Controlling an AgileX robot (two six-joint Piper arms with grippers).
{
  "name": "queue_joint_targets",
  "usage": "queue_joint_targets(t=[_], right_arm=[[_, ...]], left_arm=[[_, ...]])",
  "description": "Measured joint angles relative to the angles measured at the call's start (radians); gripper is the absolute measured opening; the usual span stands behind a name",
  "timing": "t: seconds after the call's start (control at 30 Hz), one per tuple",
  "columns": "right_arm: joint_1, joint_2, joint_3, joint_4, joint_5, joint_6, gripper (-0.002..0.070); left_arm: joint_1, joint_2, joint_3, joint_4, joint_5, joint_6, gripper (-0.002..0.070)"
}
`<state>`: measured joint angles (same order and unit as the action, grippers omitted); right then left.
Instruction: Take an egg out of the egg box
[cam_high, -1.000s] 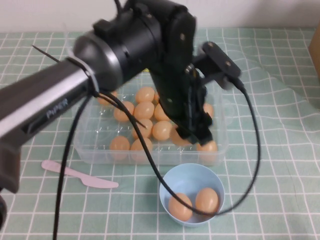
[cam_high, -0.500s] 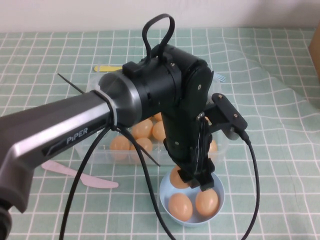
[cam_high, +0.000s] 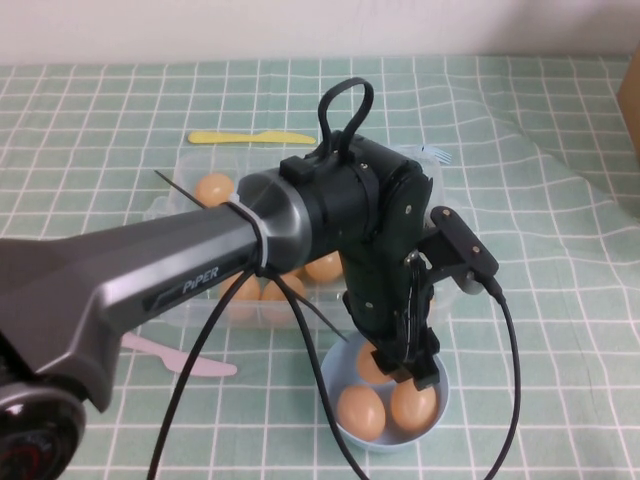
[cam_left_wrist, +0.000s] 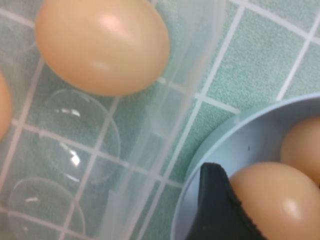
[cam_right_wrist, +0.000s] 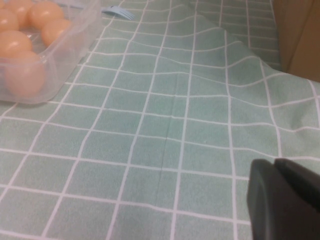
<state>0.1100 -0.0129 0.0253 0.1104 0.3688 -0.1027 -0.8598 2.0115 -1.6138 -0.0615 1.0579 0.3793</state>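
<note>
left gripper (cam_high: 405, 368) down in bowl (cam_high: 335, 418), pad (cam_left_wrist: 217, 212) against egg (cam_left_wrist: 272, 202), grip cannot tell, box (cam_left_wrist: 165, 107) just behind, right gripper (cam_right_wrist: 285, 205) only in wrist view, closed, over cloth (cam_right_wrist: 165, 125)

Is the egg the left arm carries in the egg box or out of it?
Out: the egg, by the left tool, is inside the bowl.
</note>
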Motion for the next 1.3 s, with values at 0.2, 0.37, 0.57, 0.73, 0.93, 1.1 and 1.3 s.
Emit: queue_joint_targets(t=[0.2,0.37,0.57,0.73,0.93,1.1,1.3], right_arm=[[0.000,0.000,0.000,0.000,0.000,0.000,-0.0017],[0.000,0.000,0.000,0.000,0.000,0.000,-0.0017],[0.000,0.000,0.000,0.000,0.000,0.000,-0.0017],[0.000,0.000,0.000,0.001,0.000,0.000,-0.0017],[0.000,0.000,0.000,0.002,0.000,0.000,-0.0017],[0.000,0.000,0.000,0.002,0.000,0.000,-0.0017],[0.000,0.000,0.000,0.002,0.000,0.000,-0.0017]], left_arm=[[0.000,0.017,0.000,-0.004,-0.013,0.004,0.0345],[0.000,0.022,0.000,-0.004,-0.013,0.006,0.0350],[0.000,0.022,0.000,-0.006,-0.010,0.008,0.0464],[0.000,0.006,0.000,-0.006,-0.012,0.010,0.0507],[0.000,-0.082,0.000,-0.009,-0.038,0.010,0.0503],[0.000,-0.232,0.027,-0.009,-0.071,-0.028,0.0258],[0.013,-0.493,0.213,-0.025,-0.281,-0.031,0.0023]])
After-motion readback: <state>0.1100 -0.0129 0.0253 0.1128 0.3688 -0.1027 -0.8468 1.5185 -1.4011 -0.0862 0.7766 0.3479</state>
